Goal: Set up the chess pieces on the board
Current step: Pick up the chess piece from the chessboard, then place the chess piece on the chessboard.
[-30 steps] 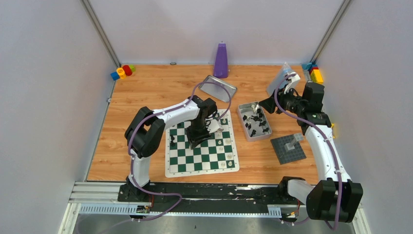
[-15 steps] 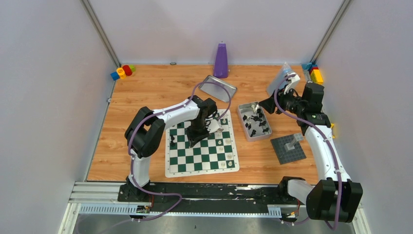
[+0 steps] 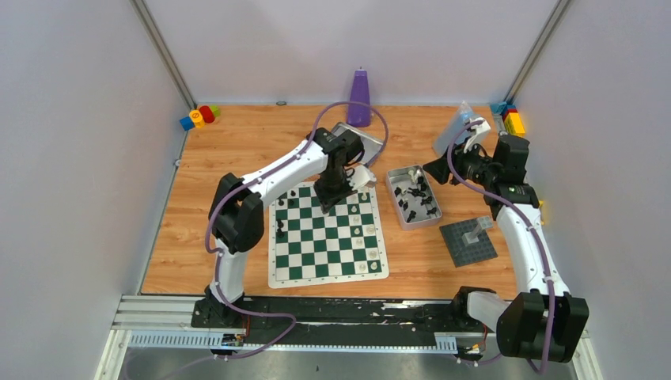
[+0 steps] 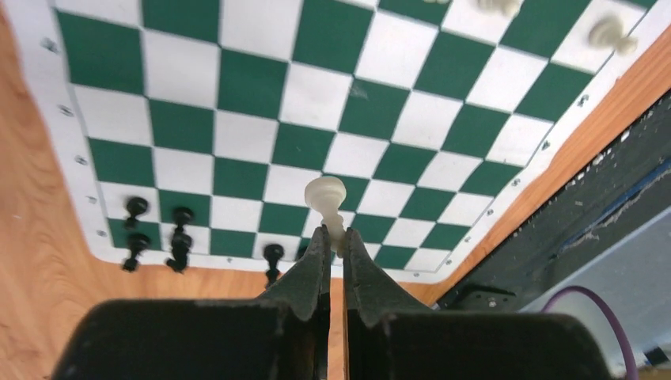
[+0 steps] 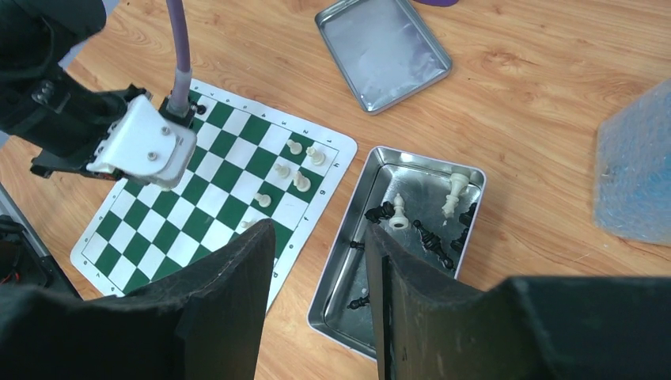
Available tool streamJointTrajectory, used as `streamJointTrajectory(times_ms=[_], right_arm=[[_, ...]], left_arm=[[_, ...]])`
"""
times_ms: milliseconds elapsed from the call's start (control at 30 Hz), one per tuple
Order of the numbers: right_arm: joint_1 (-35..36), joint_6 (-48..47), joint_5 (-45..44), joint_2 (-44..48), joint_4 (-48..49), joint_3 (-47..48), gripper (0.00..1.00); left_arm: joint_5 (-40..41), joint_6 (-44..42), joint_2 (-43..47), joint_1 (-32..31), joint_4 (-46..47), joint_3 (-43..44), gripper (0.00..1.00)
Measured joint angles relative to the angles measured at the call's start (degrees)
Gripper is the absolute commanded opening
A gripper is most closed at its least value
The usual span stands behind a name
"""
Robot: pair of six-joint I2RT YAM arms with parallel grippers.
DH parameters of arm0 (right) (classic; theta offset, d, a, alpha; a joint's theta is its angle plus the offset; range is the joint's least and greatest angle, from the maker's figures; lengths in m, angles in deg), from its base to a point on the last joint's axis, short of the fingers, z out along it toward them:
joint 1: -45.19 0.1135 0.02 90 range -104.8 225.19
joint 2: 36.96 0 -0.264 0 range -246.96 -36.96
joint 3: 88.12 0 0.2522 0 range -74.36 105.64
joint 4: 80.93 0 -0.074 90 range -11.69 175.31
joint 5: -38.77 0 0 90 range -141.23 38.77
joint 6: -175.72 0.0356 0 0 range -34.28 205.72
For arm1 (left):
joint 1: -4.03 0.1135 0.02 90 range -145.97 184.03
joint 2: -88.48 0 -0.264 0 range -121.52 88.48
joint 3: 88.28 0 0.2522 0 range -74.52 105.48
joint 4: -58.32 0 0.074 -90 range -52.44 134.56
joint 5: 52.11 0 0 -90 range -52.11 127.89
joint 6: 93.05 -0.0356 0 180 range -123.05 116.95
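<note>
**Left gripper pinching a white pawn over the board**

- Left gripper [image 4: 332, 240]: jaws nearly together, clamped on the head end of a white pawn [image 4: 326, 192]. The base sticks out past the fingertips. It looks clear of the board [image 4: 237, 103], near its far side.
- Right gripper [image 5: 319, 231]: half open and empty, hanging above the tray [image 5: 332, 294] that holds the remaining chess pieces [image 5: 427, 235], black and white mixed. The tray sits on the bench [image 3: 237, 142] just right of the board.
- A few white and black pieces already stand on the board.

Handling, my read: the pieces are tiny, light, hard plastic, smooth and round, so they roll or twist out of a pinch easily. They're top-heavy on narrow bases and easy to knock over. The best hold is low on the stem or collar, square across the axis with modest force. Set the piece down vertically before opening the jaws. The board is a thin mat that may slide if dragged.
</note>
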Motion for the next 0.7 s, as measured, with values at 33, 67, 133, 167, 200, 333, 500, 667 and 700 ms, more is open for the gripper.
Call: streamJointTrajectory(times_ms=[33,67,133,167,200,333,500,667,700], right_arm=[[-0.11,0.0,0.0,0.04,0.0,0.0,0.47],[-0.17,0.0,-0.02,0.09,0.0,0.0,0.46],[-0.24,0.0,-0.22,0.24,-0.02,0.0,0.46],[-0.28,0.0,-0.28,0.31,0.0,0.02,0.46],[-0.33,0.0,-0.37,0.35,-0.02,0.02,0.46],[-0.61,0.0,-0.57,0.39,-0.07,0.02,0.46],[-0.92,0.0,-1.18,0.85,-0.22,0.02,0.46],[-1.03,-0.02,-1.55,1.03,-0.26,0.02,0.46],[-1.07,-0.02,-1.57,1.03,-0.28,0.02,0.46]], left_arm=[[-0.02,-0.15,-0.96,0.0,-0.74,2.67,0.08],[-0.04,-0.26,-2.23,0.0,-1.4,5.35,0.08],[-0.11,-0.55,-5.22,-0.02,-2.86,10.62,0.09],[-0.15,-0.66,-7.04,-0.07,-3.74,13.49,0.09],[-0.22,-0.76,-8.96,-0.11,-4.33,16.11,0.09],[-0.33,-1.14,-15.98,-0.57,-7.06,24.79,0.09],[-0.44,-1.7,-22.14,-2.08,-9.25,31.61,0.1],[-0.44,-1.92,-23.82,-3.87,-9.9,34.38,0.1],[-0.44,-1.95,-23.82,-4.11,-9.94,34.62,0.1]])
